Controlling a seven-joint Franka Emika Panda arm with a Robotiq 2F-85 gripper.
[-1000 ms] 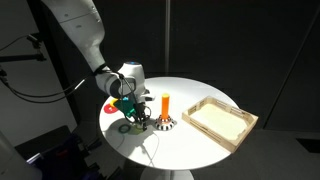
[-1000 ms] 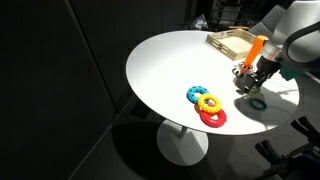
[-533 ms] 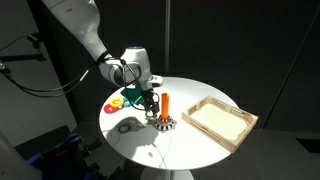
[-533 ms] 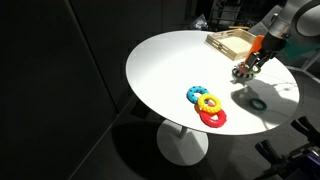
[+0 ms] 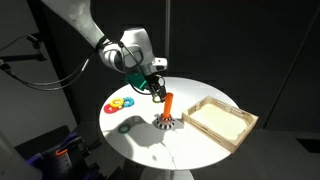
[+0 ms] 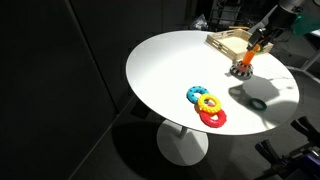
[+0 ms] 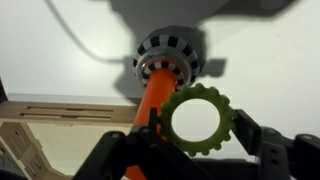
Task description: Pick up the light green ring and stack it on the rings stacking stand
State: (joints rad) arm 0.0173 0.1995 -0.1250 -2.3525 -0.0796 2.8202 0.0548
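My gripper (image 7: 198, 126) is shut on the light green ring (image 7: 198, 91), a thin notched ring gripped by its outer edge on both sides. It hangs in the air beside the top of the stand's orange peg (image 7: 150, 100), above the round black-and-white base (image 7: 170, 55). In both exterior views the gripper (image 5: 156, 88) (image 6: 263, 40) hovers just above the rings stacking stand (image 5: 165, 112) (image 6: 243, 65) on the round white table. The ring is not on the peg.
A darker teal ring (image 5: 128, 126) (image 6: 258, 103) lies flat near the stand. Red, yellow and blue rings (image 5: 118, 103) (image 6: 207, 106) lie clustered together. A shallow wooden tray (image 5: 222, 122) (image 6: 228, 42) sits beside the stand near the table's edge.
The gripper has risen from the table beside the teal ring with the light green ring in it and moved over to above the stand's peg.
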